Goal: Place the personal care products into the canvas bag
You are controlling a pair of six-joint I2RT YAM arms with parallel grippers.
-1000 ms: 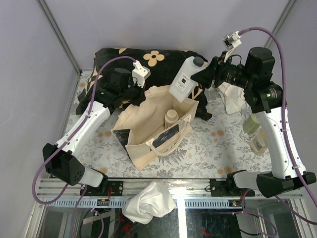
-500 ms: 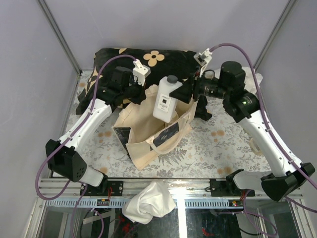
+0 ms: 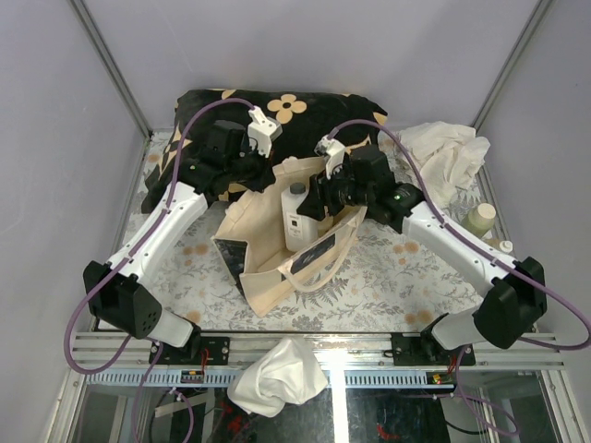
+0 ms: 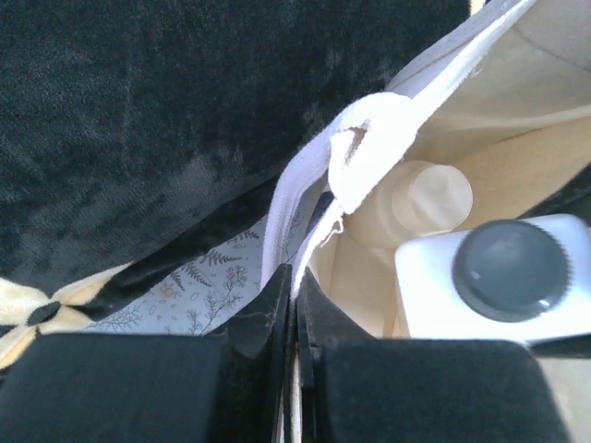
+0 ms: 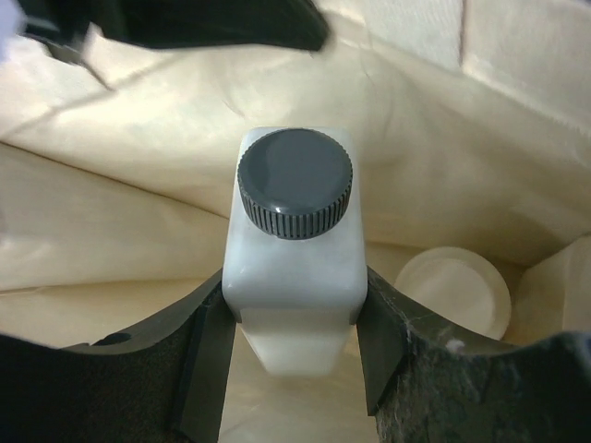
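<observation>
The canvas bag (image 3: 263,268) stands open mid-table, its dark print (image 3: 309,251) facing front. My left gripper (image 3: 261,181) is shut on the bag's back rim (image 4: 369,138) and holds the mouth open. My right gripper (image 3: 314,198) is shut on a white bottle with a dark cap (image 3: 295,217) and holds it upright inside the bag's mouth; in the right wrist view the bottle (image 5: 294,277) sits between both fingers. A cream-capped bottle (image 5: 454,293) lies deeper in the bag, and it also shows in the left wrist view (image 4: 429,196). Two more bottles (image 3: 480,219) (image 3: 503,247) stand at the right edge.
A black cushion with tan flowers (image 3: 231,111) lies behind the bag, touching its back. A white cloth (image 3: 445,157) is bunched at the back right. Another white cloth (image 3: 277,374) hangs over the front rail. The floral tablecloth (image 3: 397,277) shows in front of the bag.
My right arm has swung left and down, carrying the white bottle from above the cushion into the bag's mouth. The left gripper has kept its hold on the rim.
</observation>
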